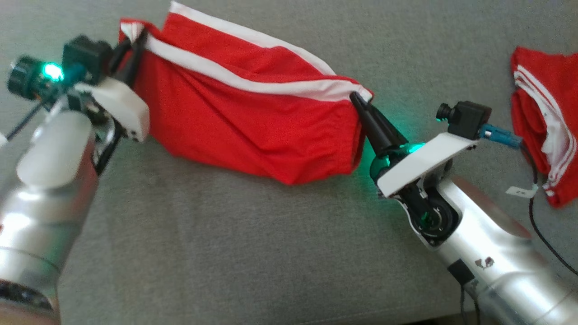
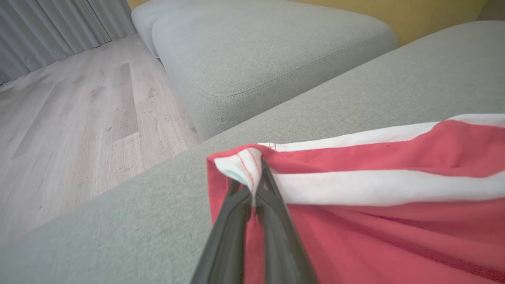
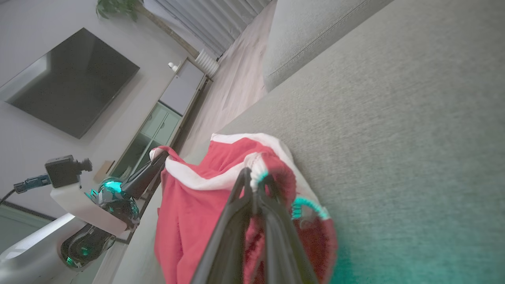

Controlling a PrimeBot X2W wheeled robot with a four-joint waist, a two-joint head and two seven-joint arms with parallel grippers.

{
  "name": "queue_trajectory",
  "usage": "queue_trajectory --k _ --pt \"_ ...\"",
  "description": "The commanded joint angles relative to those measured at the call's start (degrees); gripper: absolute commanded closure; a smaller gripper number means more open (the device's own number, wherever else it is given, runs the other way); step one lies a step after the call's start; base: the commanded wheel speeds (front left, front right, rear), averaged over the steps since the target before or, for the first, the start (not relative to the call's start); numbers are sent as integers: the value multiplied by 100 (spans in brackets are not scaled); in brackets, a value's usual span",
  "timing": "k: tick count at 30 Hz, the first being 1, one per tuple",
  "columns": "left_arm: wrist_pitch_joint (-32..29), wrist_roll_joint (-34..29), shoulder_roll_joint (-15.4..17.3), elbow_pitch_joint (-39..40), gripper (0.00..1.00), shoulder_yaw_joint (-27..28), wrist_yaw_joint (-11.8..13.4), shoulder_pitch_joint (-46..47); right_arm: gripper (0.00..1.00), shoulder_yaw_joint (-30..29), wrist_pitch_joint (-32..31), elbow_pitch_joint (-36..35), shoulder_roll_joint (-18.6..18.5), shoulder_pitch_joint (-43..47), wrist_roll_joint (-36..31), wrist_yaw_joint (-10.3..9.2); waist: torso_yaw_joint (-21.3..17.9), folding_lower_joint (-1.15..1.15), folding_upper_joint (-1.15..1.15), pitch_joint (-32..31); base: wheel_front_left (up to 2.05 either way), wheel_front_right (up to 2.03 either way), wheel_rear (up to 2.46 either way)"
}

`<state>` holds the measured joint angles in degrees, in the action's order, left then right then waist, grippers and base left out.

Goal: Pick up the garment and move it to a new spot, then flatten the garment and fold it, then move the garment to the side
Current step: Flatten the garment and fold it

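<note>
The left gripper (image 2: 254, 185) is shut tight, its two long dark fingers pinching a white-hemmed corner of the red jersey garment with white stripes (image 1: 253, 113). The right gripper (image 1: 357, 97) is likewise closed, on the opposite corner where the white band ends. The garment is thus held by two corners, well apart, so that its striped upper edge is drawn almost straight between the arms while the body of the cloth sags in soft folds below. This hold is judged to serve the folding step: with the edge taut, it can be brought over onto the other striped edge, folding the garment in half.

The garment is held over the wide grey woven sofa cushion (image 1: 226, 253), toward its far left part in the head view. Whether the lowest fold touches the cushion cannot be told. A second red garment with white stripes (image 1: 542, 113) is seen crumpled at the right edge of the cushion, well apart from the held one, and is judged not to be part of this step.

No brand or writing can be read on the held garment. A small white tag (image 1: 521, 191) is seen beside the second garment, its dark marks too small to read. A small dark mark (image 1: 484, 262) on the right forearm is equally illegible.
</note>
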<state>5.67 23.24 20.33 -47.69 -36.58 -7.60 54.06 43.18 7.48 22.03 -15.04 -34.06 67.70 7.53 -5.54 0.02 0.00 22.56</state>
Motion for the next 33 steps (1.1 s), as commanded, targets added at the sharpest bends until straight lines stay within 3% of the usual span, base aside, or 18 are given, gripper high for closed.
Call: queue_trajectory --k 1,9,17,18,19,20,21,22,28,31,33 --pt "89 102 305 -41 100 2 12 466 100 87 155 -115 74 -80 67 -4 -239 -2 0 270 0 0 0" --pt "254 189 326 -865 100 -357 11 1135 100 251 514 60 153 -240 177 -4 -412 -2 0 390 0 0 0" --pt "449 409 189 -1285 100 -561 11 1200 100 334 670 223 155 -261 217 -4 -461 -2 0 353 0 0 0" --pt "509 433 168 -1308 97 -587 11 1211 100 346 682 239 155 -256 218 -4 -455 -2 0 346 0 0 0" --pt "585 462 145 -1322 57 -600 11 1218 100 364 692 260 152 -251 211 -4 -446 -2 0 332 0 0 0" --pt "653 488 126 -1339 0 -607 11 1224 62 372 702 289 150 -251 194 -4 -439 -2 0 318 0 0 0" --pt "718 508 110 -1351 0 -612 11 1226 5 350 713 314 163 -241 203 -4 -429 -2 0 300 0 0 0" --pt "771 531 93 -1364 0 -613 11 1215 0 315 723 347 173 -230 194 -4 -418 -2 0 272 0 0 0" --pt "920 664 60 -1372 0 -505 12 1041 0 -6 748 542 205 -116 -74 -4 -329 -2 0 77 0 0 0" --pt "928 762 82 -1204 0 -264 81 796 0 -495 750 612 229 -5 -645 -4 -298 -2 0 -48 0 0 0" --pt "930 785 129 -963 0 -53 174 550 0 -964 750 614 263 88 -1385 -4 -279 -2 0 -123 0 0 0"
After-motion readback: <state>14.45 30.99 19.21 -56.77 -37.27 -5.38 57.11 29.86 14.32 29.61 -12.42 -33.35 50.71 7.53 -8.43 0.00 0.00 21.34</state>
